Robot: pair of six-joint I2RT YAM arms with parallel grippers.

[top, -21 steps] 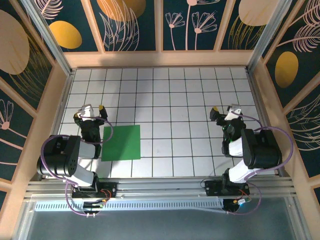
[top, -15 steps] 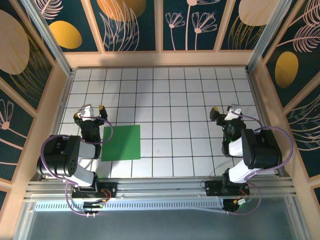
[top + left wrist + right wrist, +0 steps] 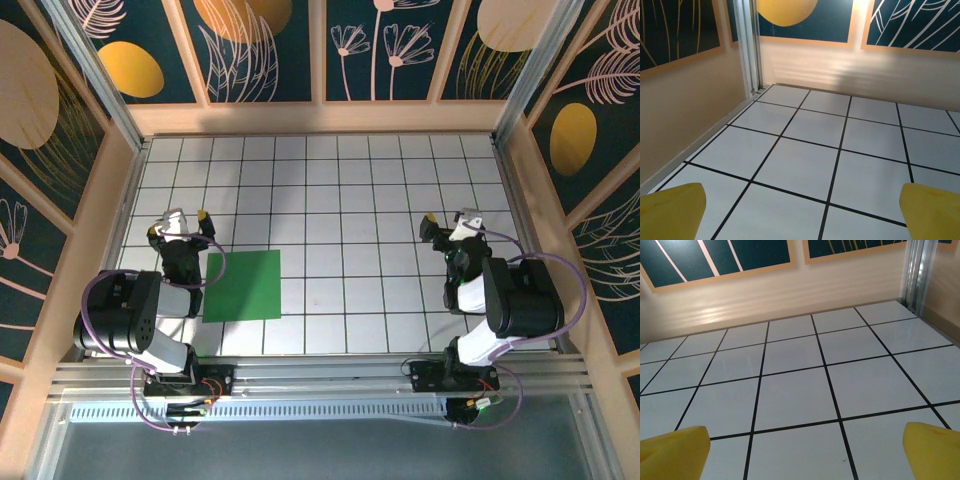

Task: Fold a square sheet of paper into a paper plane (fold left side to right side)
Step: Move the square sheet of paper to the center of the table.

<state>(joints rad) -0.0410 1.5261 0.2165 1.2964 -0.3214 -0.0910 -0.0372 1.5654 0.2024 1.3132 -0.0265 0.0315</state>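
Nothing has moved: the square sheet of paper [image 3: 243, 286] lies flat, unfolded, near left on the desk [image 3: 340, 190], beside our left jaws. Both pairs of jaws stand apart, empty, so folding hasn't begun.

- The square sheet of paper [image 3: 243, 286] is plain bright green, a single colour with no print on it.
- It lies flat and unfolded, with no crease, curl or lifted corner to be made out from above.
- It sits in the near left part of the white tiled floor [image 3: 340, 200], well apart from the far wall and from the right side.
- Its edges run roughly along the dark grid lines, with the left edge slanting slightly, so the near edge is a little wider than the far edge.
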